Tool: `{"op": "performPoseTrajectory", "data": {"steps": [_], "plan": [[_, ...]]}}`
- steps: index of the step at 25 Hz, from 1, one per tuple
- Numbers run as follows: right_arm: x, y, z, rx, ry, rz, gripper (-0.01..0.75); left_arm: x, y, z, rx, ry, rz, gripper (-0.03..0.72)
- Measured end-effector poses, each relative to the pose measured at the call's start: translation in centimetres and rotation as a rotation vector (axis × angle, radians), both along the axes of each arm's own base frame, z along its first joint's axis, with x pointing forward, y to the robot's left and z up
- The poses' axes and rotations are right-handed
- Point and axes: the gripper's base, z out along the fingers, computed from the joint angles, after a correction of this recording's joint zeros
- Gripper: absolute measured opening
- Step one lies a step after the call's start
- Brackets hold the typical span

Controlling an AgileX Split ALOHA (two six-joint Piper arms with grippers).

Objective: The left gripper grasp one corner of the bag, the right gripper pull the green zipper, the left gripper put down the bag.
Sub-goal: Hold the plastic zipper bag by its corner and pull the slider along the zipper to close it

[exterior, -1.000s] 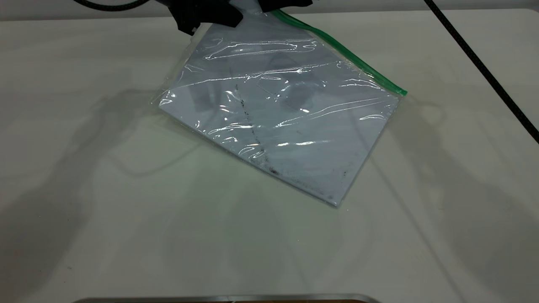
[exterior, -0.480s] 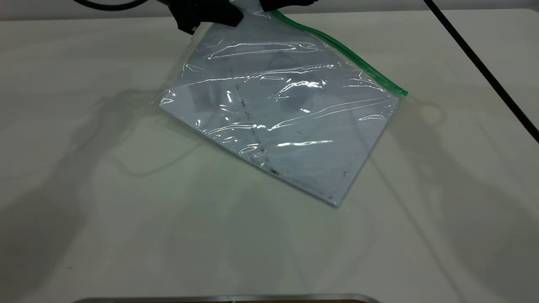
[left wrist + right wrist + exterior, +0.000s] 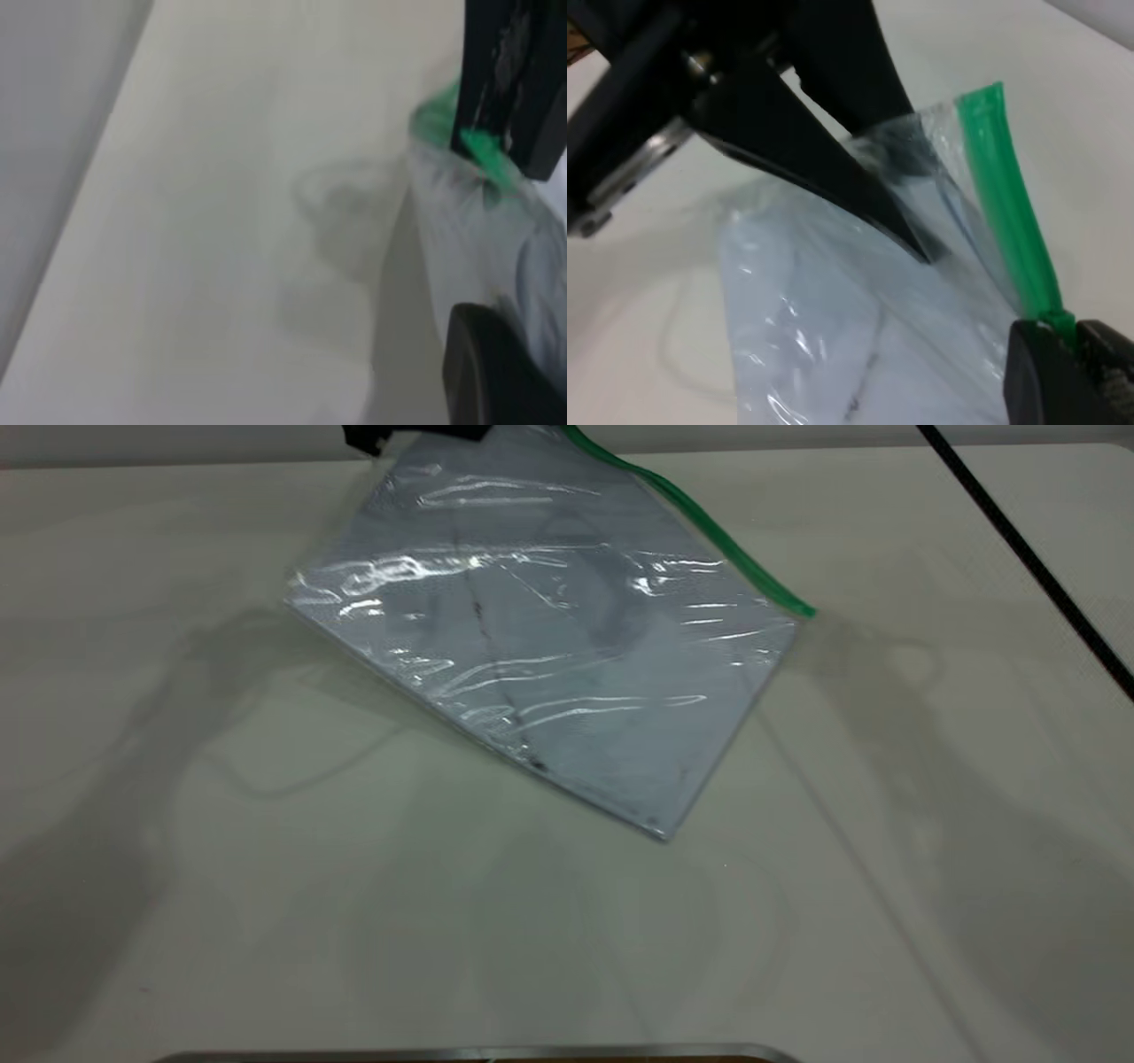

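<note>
Bag point(image 3: 540, 646) hangs tilted, lower corner above the table point(image 3: 266, 921), for zipper access. My left gripper point(image 3: 917, 243) clamps the corner point(image 3: 908, 150). My right gripper point(image 3: 1063, 341) appears pinched on the green zipper point(image 3: 1010, 212).

Open table point(image 3: 266, 921) all round; far side blocked by lifted bag point(image 3: 540, 646), perhaps cable point(image 3: 1028, 558) too.
</note>
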Motion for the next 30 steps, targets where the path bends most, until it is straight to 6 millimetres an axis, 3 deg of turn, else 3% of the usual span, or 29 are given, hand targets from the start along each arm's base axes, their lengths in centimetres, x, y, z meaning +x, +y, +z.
{"op": "performPoseTrajectory", "data": {"steps": [18,26,30], "plan": [[0.5,-1.1,0.4,-0.027,-0.024,-0.026,0.037,-0.4,1.0,5.0,-0.14,-0.033,-0.023,0.053],[0.8,-1.5,-0.4,-0.062,-0.03,-0.053,0.037,-1.1,1.6,8.0,-0.184,-0.068,-0.067,0.053],[0.9,-1.7,-2.1,-0.082,-0.005,-0.071,0.037,-1.7,2.0,9.9,-0.199,-0.093,-0.092,0.053]]}}
